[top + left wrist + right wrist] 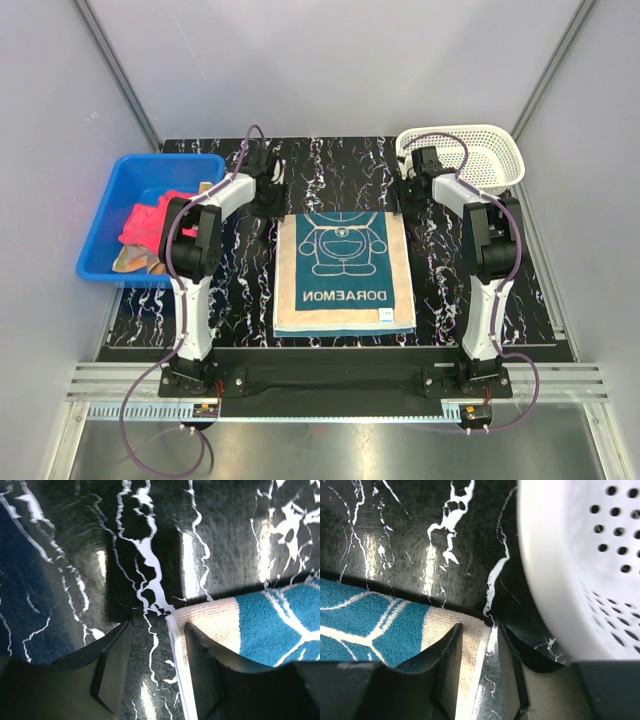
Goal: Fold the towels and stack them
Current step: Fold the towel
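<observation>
The teal towel (pixel 344 272) with a white cartoon face and beige edge lies flat in the middle of the table. My left gripper (pixel 268 205) is open at its far left corner (pixel 200 615), one finger over the beige edge, the other over bare table. My right gripper (pixel 404 200) is open at its far right corner (pixel 455 622), straddling the edge the same way. The pink-red towel (pixel 150 222) and the orange-peach towel (pixel 135 262) lie crumpled in the blue bin (pixel 130 175).
A white perforated basket (pixel 470 155) stands at the far right, close beside my right gripper; its wall (pixel 570 570) fills the upper right of the right wrist view. The blue bin sits at the left edge of the black marbled table (pixel 330 160).
</observation>
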`<action>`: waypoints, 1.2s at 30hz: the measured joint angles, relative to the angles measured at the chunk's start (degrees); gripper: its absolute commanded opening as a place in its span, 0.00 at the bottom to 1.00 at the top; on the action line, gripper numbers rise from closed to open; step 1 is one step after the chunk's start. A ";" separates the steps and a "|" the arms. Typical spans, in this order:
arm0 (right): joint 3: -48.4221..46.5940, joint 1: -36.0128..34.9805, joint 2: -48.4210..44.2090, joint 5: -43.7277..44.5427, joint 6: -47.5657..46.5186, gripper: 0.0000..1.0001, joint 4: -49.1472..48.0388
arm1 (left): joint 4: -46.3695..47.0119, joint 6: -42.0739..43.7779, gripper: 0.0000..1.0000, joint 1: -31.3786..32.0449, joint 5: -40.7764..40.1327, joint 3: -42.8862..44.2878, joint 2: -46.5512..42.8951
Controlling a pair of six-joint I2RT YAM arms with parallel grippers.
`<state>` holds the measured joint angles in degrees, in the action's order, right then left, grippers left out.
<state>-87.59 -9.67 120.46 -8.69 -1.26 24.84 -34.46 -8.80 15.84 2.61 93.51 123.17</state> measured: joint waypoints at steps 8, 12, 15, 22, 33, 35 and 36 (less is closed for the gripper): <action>-5.95 0.96 4.35 -5.16 -4.00 0.37 4.96 | 0.07 4.81 0.50 0.00 2.58 0.00 0.09; -6.95 1.14 5.09 -5.99 -5.16 0.30 5.75 | 0.09 5.84 0.47 0.00 2.78 0.02 0.20; -7.02 1.18 5.18 -6.03 -5.73 0.24 5.97 | -0.20 6.25 0.43 0.00 2.78 1.07 0.90; -7.02 1.18 5.27 -6.03 -6.34 0.17 6.25 | -1.20 6.14 0.09 0.11 4.02 4.07 2.67; -7.96 1.18 5.31 -10.40 -5.73 0.00 6.21 | -2.67 6.36 0.00 -0.31 4.61 5.18 2.67; -8.37 1.18 5.31 -11.56 -5.35 0.00 5.90 | -2.82 6.14 0.00 -1.07 4.46 5.27 2.67; -8.68 1.18 5.31 -12.02 -5.16 0.00 5.66 | -2.95 5.99 0.00 -1.44 4.48 5.35 2.64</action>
<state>-96.27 -8.49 125.78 -20.71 -6.42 30.50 -37.41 -2.81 14.39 7.09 98.87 125.82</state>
